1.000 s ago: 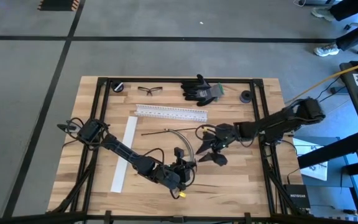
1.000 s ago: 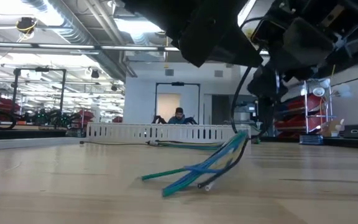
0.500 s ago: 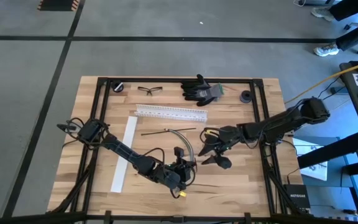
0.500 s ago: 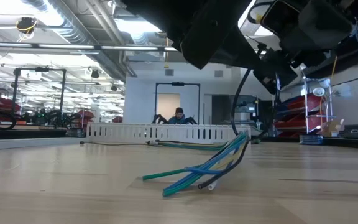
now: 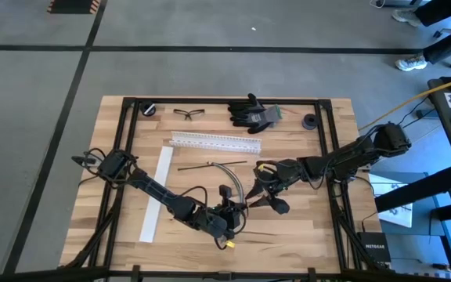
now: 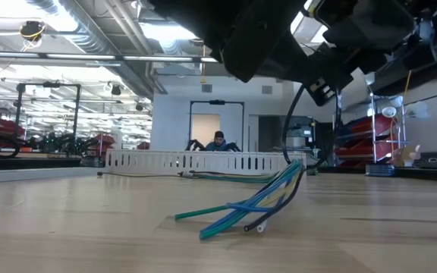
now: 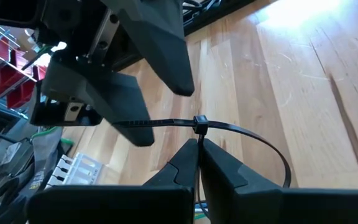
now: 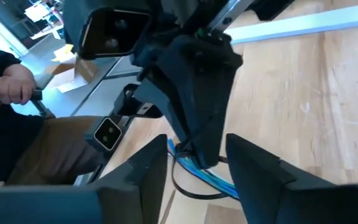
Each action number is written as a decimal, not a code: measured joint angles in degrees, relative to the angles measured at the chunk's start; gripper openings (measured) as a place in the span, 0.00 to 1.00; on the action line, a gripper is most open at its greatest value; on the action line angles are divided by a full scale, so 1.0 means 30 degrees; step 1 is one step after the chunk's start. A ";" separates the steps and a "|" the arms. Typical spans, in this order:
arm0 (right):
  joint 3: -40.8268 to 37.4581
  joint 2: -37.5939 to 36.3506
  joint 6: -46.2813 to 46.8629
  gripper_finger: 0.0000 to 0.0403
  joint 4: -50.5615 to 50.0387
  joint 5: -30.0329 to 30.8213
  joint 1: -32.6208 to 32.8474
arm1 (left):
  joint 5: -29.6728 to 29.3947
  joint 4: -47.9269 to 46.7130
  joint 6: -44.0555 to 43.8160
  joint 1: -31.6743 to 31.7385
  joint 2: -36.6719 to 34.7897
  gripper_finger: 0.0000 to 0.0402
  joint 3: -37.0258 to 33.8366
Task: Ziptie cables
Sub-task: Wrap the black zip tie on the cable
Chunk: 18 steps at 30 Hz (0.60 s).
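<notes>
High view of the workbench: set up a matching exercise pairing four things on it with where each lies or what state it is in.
Column A
1. black gloves
2. safety glasses
3. white strip
4. left hand

Column B
a. shut on a black zip tie
b. far edge, left of the gloves
c. far edge, near the middle
d. flat on the table's left half

Pairs: 1-c, 2-b, 3-d, 4-a

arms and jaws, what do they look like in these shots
Both arms are dark, near-black jointed links with thin black cables looping along them. The left gripper carries a small yellow part at its wrist end. The right gripper has broad, flat, wedge-shaped black fingers on a grey block; a small yellow marking shows near its base.
</notes>
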 joint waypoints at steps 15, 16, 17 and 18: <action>0.0007 0.0000 0.0234 0.23 0.0420 0.0886 0.0503 | 0.0000 0.0066 -0.0278 0.0153 0.0000 0.00 0.0000; 0.0007 0.0000 0.0234 0.23 0.0427 0.0982 0.0503 | 0.0000 0.0066 -0.0326 0.0153 0.0000 0.00 0.0000; 0.0007 0.0000 0.0234 0.22 0.0420 0.1015 0.0503 | -0.0006 0.0066 -0.0335 0.0172 0.0000 0.00 0.0000; 0.0007 0.0000 0.0241 0.22 0.0419 0.1017 0.0503 | 0.0000 0.0066 -0.0328 0.0190 0.0000 0.00 0.0000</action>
